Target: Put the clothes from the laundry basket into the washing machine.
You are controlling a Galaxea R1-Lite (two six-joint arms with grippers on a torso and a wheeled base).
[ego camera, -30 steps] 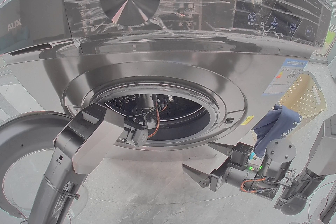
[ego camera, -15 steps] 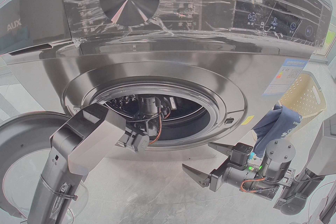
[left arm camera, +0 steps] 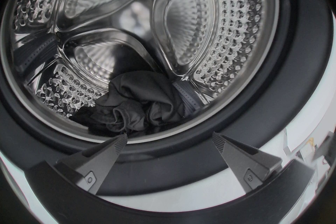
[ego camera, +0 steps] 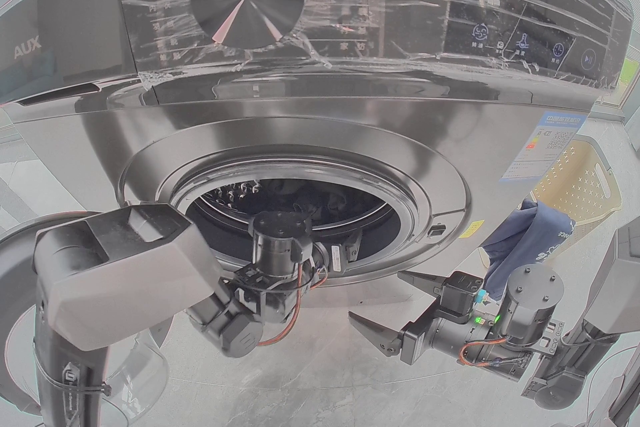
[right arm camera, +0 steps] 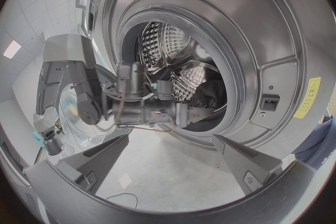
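The washing machine [ego camera: 320,115] stands open-fronted, and its drum [left arm camera: 224,25] faces the robot. The laundry basket [ego camera: 587,181] sits on the floor by the machine's right front corner, on the robot's right.

A blue garment [ego camera: 527,241] is draped over the basket's near rim and hangs down its outside, so its long axis runs roughly top to bottom. A dark garment [left arm camera: 136,102] already lies bunched at the bottom of the drum, touching the drum wall.

The left hand [left arm camera: 168,136] is at the drum's mouth, fingers spread wide and holding nothing. It points in at the dark bundle, which lies just beyond its tips. The right hand [ego camera: 375,296] hangs low in front of the machine below the door opening, also wide open and empty.

The next grasp turns on where the blue garment lies relative to the two hands. It hangs just beside the right arm's wrist, while the left hand is well apart from it at the drum's mouth, so the right arm is clearly the nearer one. However, the right hand's fingers point toward the drum and away from the basket. The cloth sits behind and to the right of its tips, at the edge of the right wrist view. In my judgement that hand would have to turn back to the right, toward the hanging fold, before it could close on it.
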